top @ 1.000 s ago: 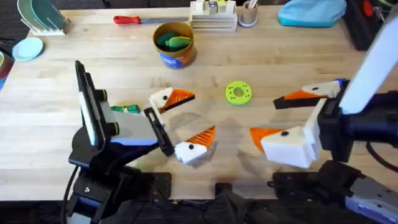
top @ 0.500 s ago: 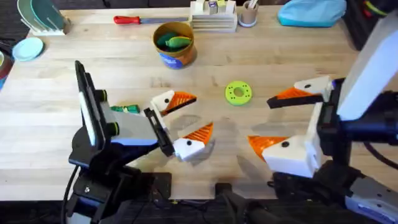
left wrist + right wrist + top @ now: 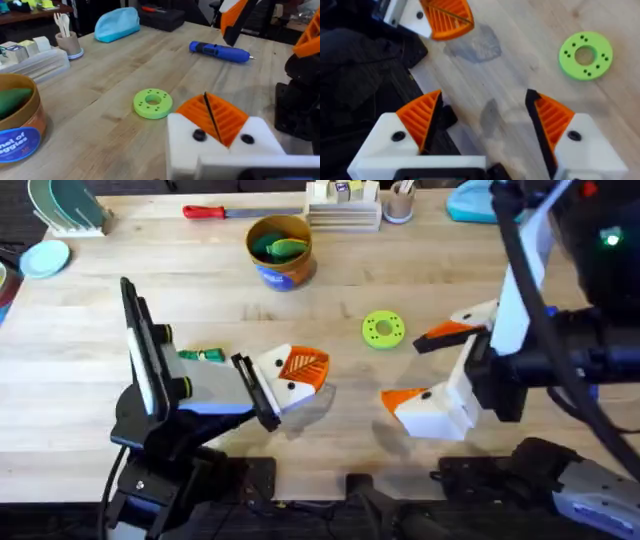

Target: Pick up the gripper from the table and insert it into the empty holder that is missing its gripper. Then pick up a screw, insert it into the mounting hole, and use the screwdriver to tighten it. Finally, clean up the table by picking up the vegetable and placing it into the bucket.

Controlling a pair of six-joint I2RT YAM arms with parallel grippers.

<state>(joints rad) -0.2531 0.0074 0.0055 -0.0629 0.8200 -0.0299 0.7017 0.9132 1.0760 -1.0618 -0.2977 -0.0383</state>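
Hazards, left to right. The vegetable [image 3: 203, 355] lies on the table [image 3: 450, 260] just beside the left arm's black link; a sweep of that link would probably shove it along the table, away from the bucket [image 3: 285, 275], which stands well apart at the far side and already holds green contents. The left gripper [image 3: 298, 370] hangs close over the wood, so a further drop could press its white mounts onto the table. Between the two grippers the gap is small: a reach by either arm toward the middle risks a collision of their fingers. The lime-green disc [image 3: 383, 329] lies just beyond the right gripper [image 3: 403, 370] and could be knocked aside by its far finger. The screwdriver [image 3: 220, 51] lies flat on the right part of the table, near the right arm; being cylindrical, it would likely roll if nudged.

Poses. The left arm is folded low by its base, wrist pointing toward the table's middle, its orange ribbed pads pressed face to face with nothing between them. The right arm reaches in from the right, wrist angled toward the left gripper, its fingers spread wide and empty, each white mount carrying an orange pad [image 3: 422, 117]
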